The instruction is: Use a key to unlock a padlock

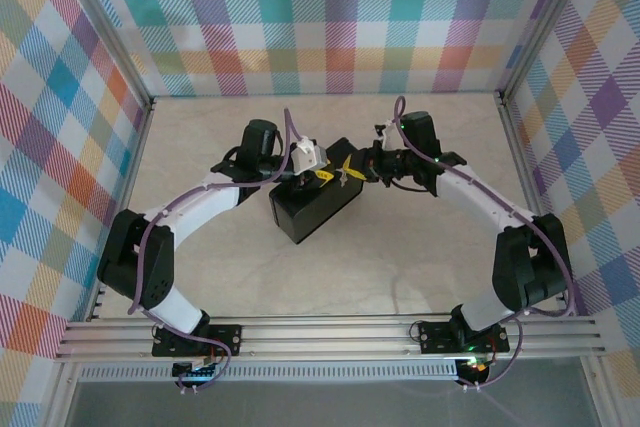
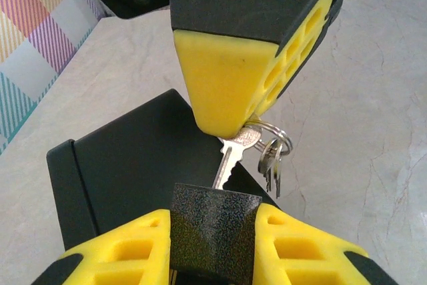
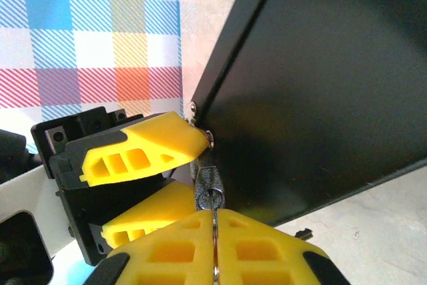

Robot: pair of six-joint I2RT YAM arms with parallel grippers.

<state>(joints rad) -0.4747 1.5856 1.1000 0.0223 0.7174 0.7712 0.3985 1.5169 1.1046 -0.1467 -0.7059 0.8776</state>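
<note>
Low in the left wrist view, left gripper [image 2: 213, 238] clamped on the padlock [image 2: 213, 218], dark block between both yellow fingers, black box [image 2: 127, 171] just behind it. Rising from the block's top face, the key [image 2: 229, 161]: long axis near upright, leaning slightly right, blade tip in the lock, bow up. Pinching that bow from above, right gripper [image 2: 248, 121], fingers pressed together. Just right of the bow, a ring of spare keys [image 2: 272, 161] dangling free. From overhead, both grippers tip to tip over the box on the pale desk [image 1: 420, 267]. From the right wrist, key edge-on, a thin line, box wall close at right.
</note>
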